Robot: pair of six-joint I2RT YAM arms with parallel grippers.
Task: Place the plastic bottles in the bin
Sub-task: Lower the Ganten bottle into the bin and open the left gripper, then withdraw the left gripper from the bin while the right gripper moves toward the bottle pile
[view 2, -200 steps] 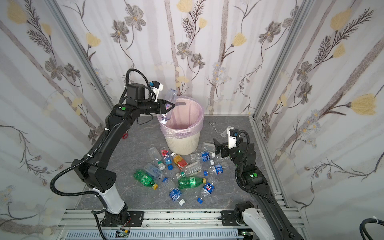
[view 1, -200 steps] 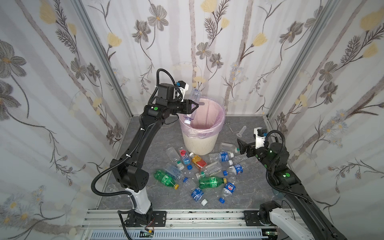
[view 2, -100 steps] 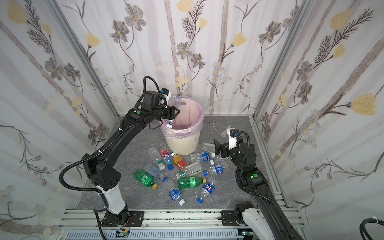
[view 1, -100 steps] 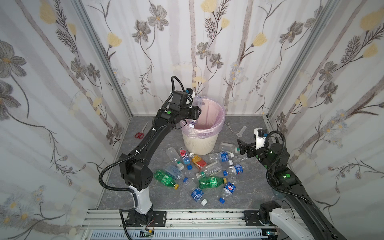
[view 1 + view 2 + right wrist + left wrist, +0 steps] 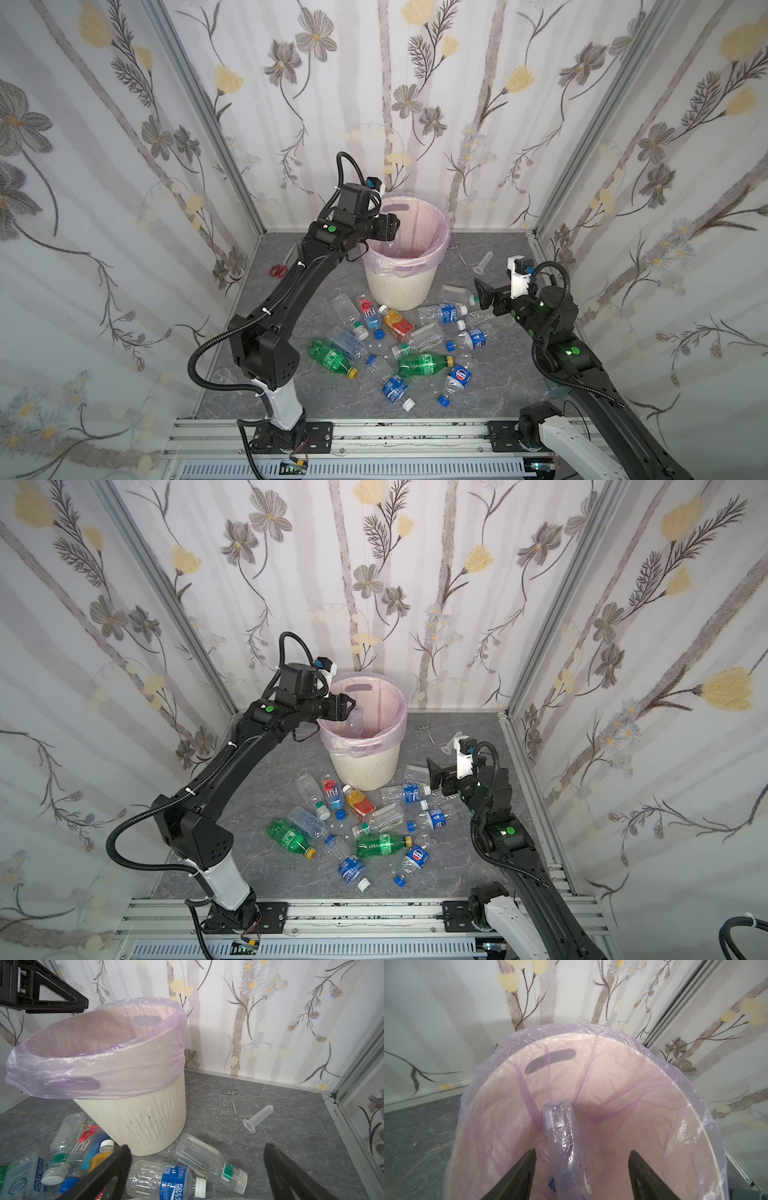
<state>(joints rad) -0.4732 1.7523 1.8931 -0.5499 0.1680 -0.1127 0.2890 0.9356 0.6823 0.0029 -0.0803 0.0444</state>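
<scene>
Lighting bright, even, diffuse; soft shadows beside the bin (image 5: 399, 291). Top views sharp, edges bowed by wide-angle lens. Left wrist view: clear bottle (image 5: 564, 1147) blurred.

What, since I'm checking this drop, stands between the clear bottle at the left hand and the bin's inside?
Nothing visible. The clear bottle is below the left hand's spread fingers, inside the bin; only pink liner shows below.

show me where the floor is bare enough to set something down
Bare: grey floor between the red-handled scissors and the round cream ribbed bin; the back corner behind the metal forceps and clear flared tube. Crowded: the heap of plastic bottles in front of the bin.
</scene>
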